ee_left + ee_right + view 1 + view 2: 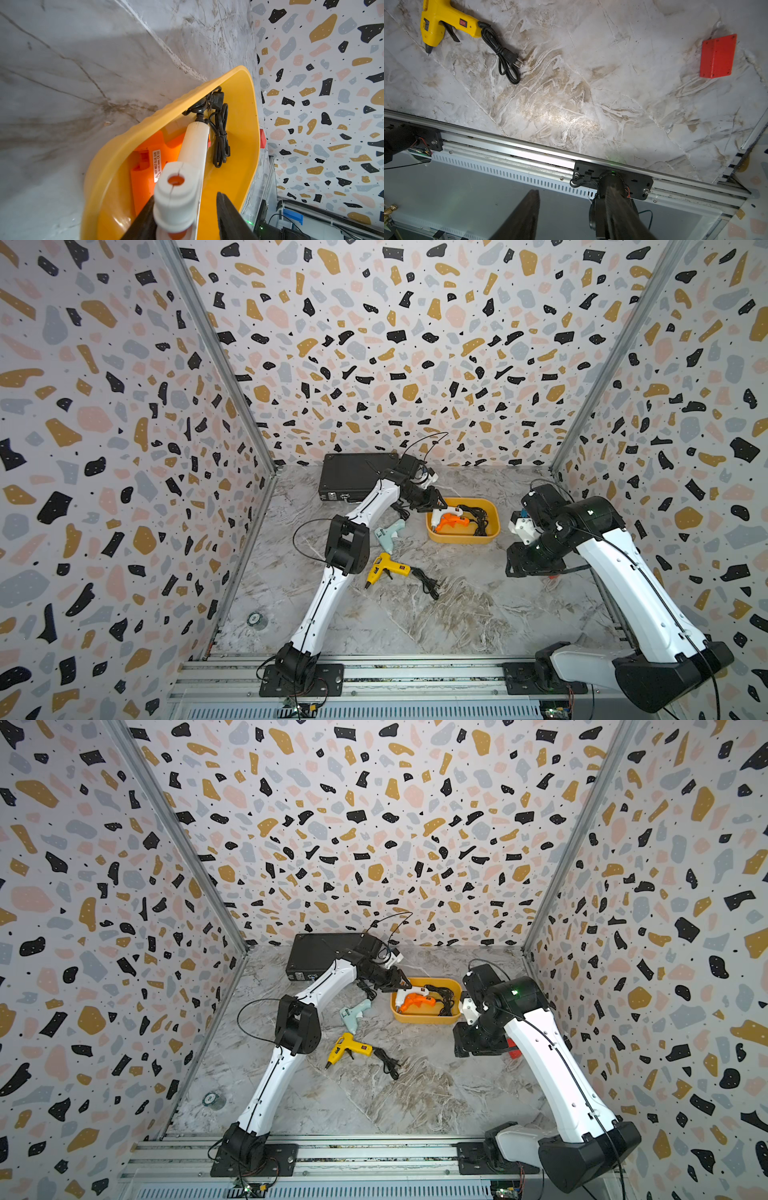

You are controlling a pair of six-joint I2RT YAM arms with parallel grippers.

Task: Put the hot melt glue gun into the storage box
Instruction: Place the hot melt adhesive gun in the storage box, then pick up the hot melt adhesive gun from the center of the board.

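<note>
White plastic hot melt glue gun [439, 515] lies in the shallow mustard-yellow plastic storage box [461, 540] in both top views, stacked on an orange glue gun [452, 521], with the left tool [436, 502] at its rear. The left wrist view adds the detail: jaws parted, one finger clear, so probably a release. In the right wrist view, the right tool [571, 193] is open and empty, parked over the marble tabletop [591, 93].

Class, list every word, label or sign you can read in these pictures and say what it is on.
"HOT MELT GLUE GUN": white label on the orange glue gun lying in the storage box.
"CE": same label; its smaller print is too small to read.
The black label on the yellow glue gun: too blurred to read.
</note>
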